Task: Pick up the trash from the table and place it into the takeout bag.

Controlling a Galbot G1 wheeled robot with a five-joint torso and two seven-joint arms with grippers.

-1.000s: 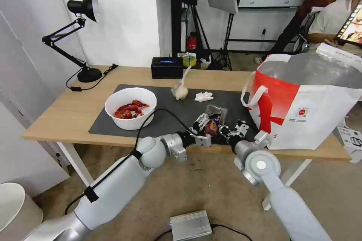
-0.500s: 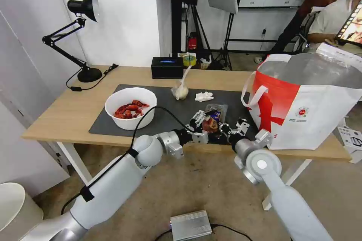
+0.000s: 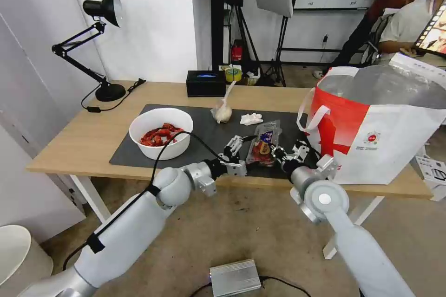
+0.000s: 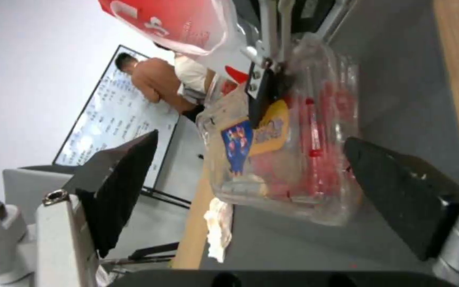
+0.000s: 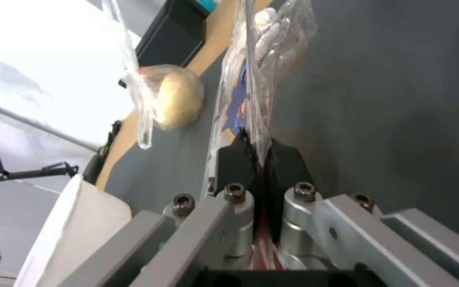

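Note:
The clear clamshell tray point(image 3: 261, 143) with red scraps stands tipped on edge above the dark mat point(image 3: 204, 137), and my right gripper point(image 3: 278, 151) is shut on its rim. The right wrist view shows both fingers point(image 5: 256, 149) pinching the plastic point(image 5: 245, 91). My left gripper point(image 3: 233, 145) hovers open just left of the tray, which in the left wrist view point(image 4: 251, 143) sits beyond the spread fingers. The white bowl point(image 3: 160, 132) of shells, the knotted bag point(image 3: 222, 112) and the tissue point(image 3: 251, 119) lie on the mat. At the table's right end the takeout bag point(image 3: 381, 125) stands open.
A black desk lamp point(image 3: 100, 46) stands at the table's point(image 3: 83, 144) back left, a black box point(image 3: 205, 83) at the back middle. The takeout bag's loop handle point(image 3: 309, 113) hangs close to my right gripper. A grey metal box point(image 3: 234, 277) lies on the floor.
My left gripper has drawn back to the left, away from the tray. The tray has risen and tipped up on edge in my right gripper.

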